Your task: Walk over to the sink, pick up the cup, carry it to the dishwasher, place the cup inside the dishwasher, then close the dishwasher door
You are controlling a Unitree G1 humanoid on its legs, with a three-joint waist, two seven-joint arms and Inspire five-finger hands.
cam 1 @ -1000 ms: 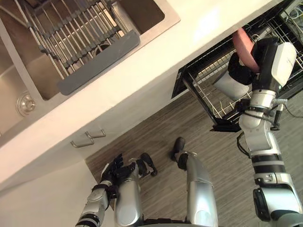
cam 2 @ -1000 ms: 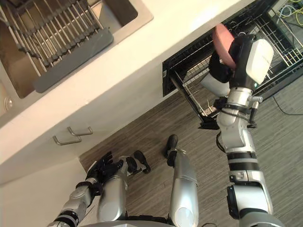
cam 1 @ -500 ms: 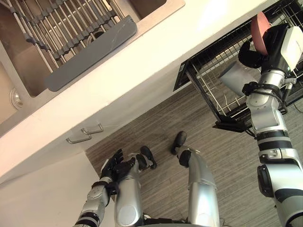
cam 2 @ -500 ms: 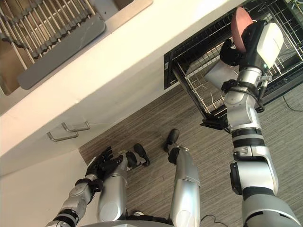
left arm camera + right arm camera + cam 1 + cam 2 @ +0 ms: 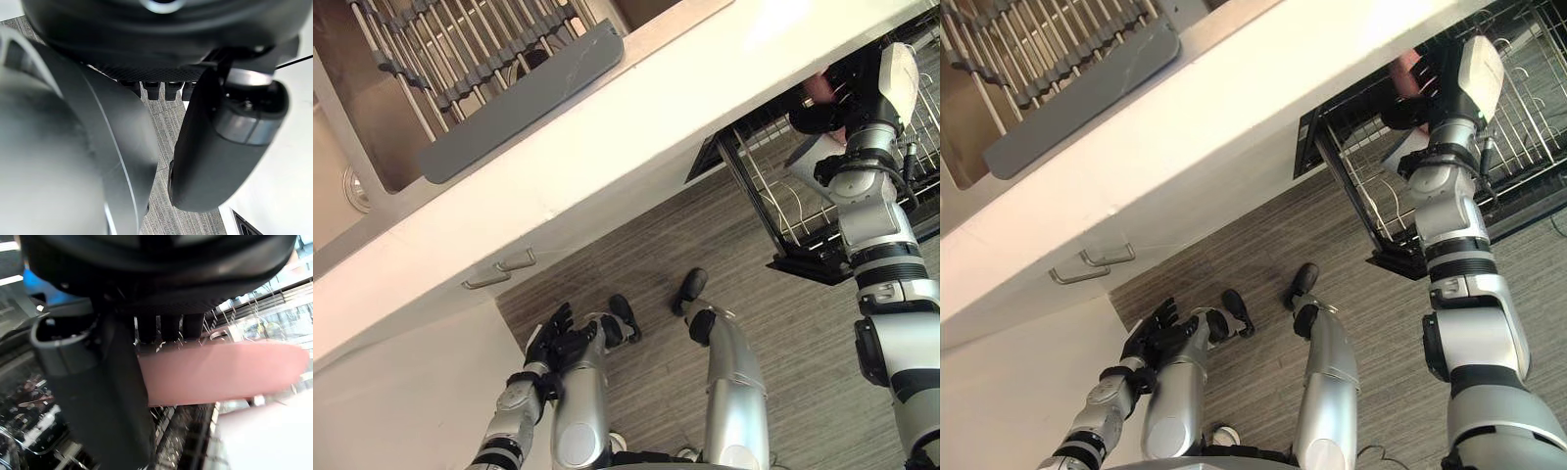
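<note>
Dish (image 5: pixel 225 372), pink, is in the right hand (image 5: pixel 822 116). The fingers (image 5: pixel 170 328) curl over one side and the thumb (image 5: pixel 117 401) presses the other, so the grip is closed round it. In the head views the hand and dish are raised just under the front edge of the counter (image 5: pixel 636 127), with the dish partly hidden by the hand and by that edge. A black wire rack (image 5: pixel 808 266) is pulled out from below the counter, and the hand holds the dish over its inner part. The right wrist view shows the rack's wires close behind the dish, but whether the dish touches them cannot be told.

A sink (image 5: pixel 362 127) is set into the counter, well along from the rack, with a grey drainer (image 5: pixel 519 93) lying across it. Two metal handles (image 5: pixel 499 274) sit on the cabinet front under the counter, beneath the sink.

The left hand (image 5: pixel 558 341) hangs low, far below the counter and above the grey plank floor (image 5: pixel 646 284). Its fingers are spread loosely and it holds nothing. Its own wrist view shows the thumb (image 5: pixel 215 147) apart from the fingers (image 5: pixel 161 90), with floor past them.
</note>
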